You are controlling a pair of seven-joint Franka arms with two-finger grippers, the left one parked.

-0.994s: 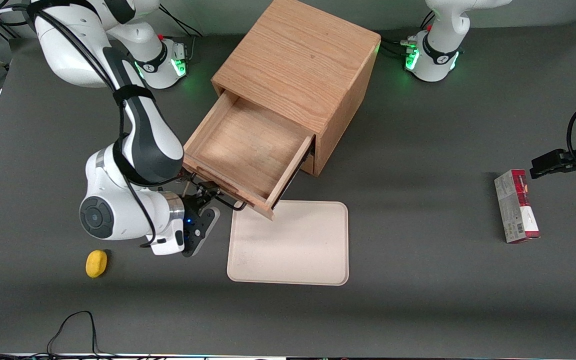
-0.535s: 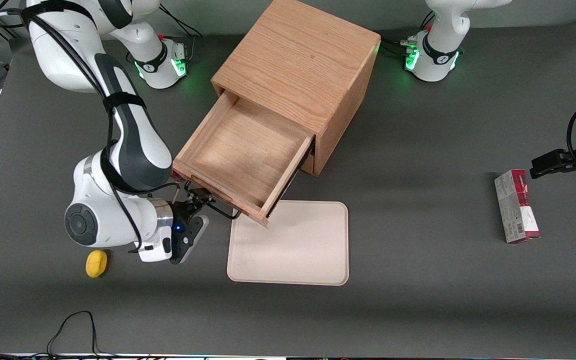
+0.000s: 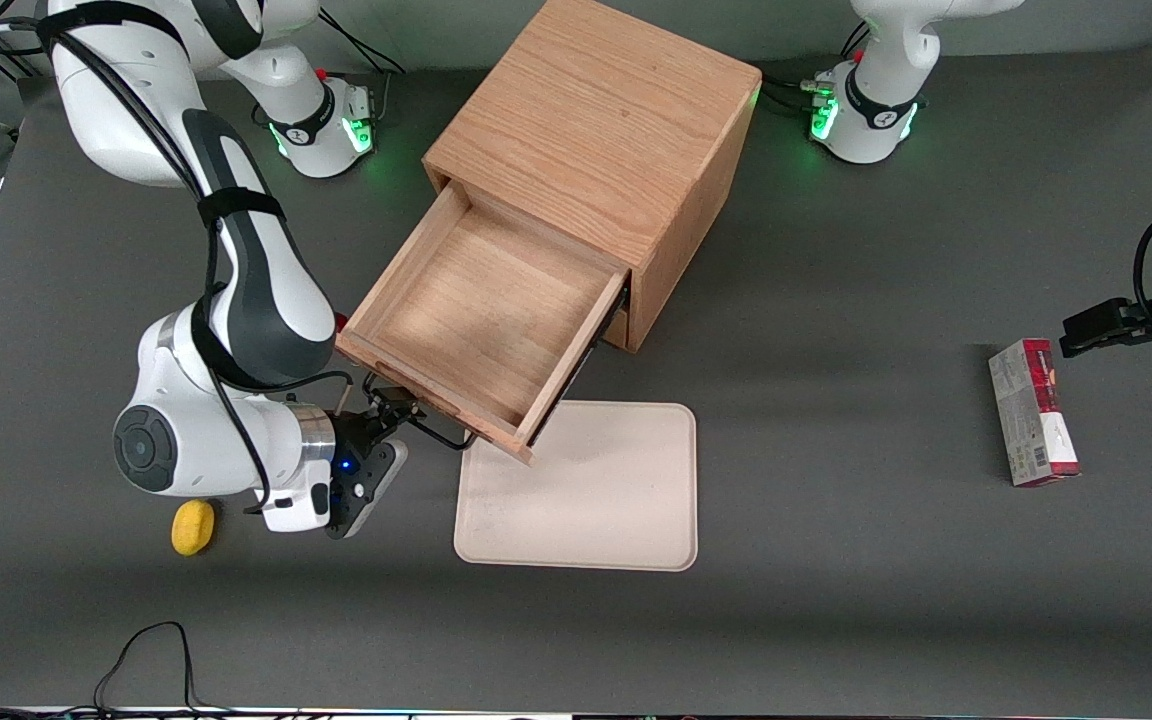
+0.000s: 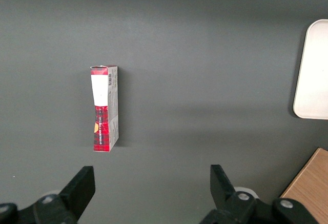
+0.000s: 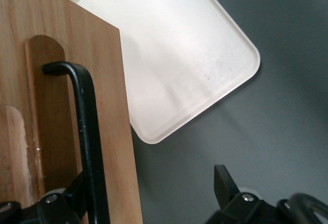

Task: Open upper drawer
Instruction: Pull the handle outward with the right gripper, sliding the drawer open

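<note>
Sliding farther out of the oak-veneer cabinet (image 3: pixel 601 150) than a second ago, the upper drawer (image 3: pixel 481 310), a light wood box with a long black wire handle (image 5: pixel 88 131), now shows most of its bare floor to the front camera. Over that second the right arm has drawn back toward the front camera and its own end of the table, and the drawer front has followed it.

The right arm's black two-finger gripper (image 3: pixel 388 412) sits at the drawer front, right against the handle. In the wrist view its fingers are spread wide: one finger (image 5: pixel 64 203) lies against the handle bar, the other (image 5: pixel 225 183) stands well clear over the grey table (image 3: pixel 836 560), so nothing is pinched. My reading is that the hand hooks the bar instead of squeezing it.

Just beside the gripper, toward the parked arm's end, lies a flat cream rectangular tray (image 3: pixel 581 490); the drawer's corner now overhangs its edge. A small yellow rounded object (image 3: pixel 193 526) rests close to the wrist, nearer the front camera.

Judging by the travel, the task looks almost done. A little more pull may remain, and the hooked finger could slip off the handle.
</note>
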